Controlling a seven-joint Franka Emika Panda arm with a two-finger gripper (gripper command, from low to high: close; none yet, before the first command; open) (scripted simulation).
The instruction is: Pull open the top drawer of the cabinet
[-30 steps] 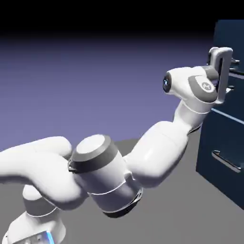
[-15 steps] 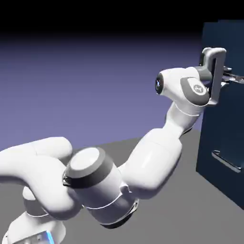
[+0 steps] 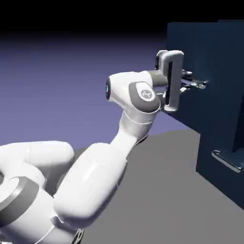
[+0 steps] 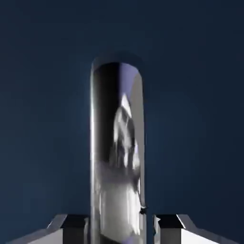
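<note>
Pulling under way; gripper (image 3: 195, 86) clamped on silver bar handle (image 4: 117, 157) of top drawer (image 3: 190, 57); since a second ago drawer has slid well out of cabinet (image 3: 228, 124) toward arm; task nearly done; lower drawer (image 3: 219, 143) shut.

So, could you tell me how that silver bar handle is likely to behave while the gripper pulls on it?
The silver bar handle looks polished and mirror-like, so it may be slippery. It appears straight and metallic, so probably stiff. The gripper is shut on it, and the top drawer stands out from the cabinet, so it likely slides straight.
</note>
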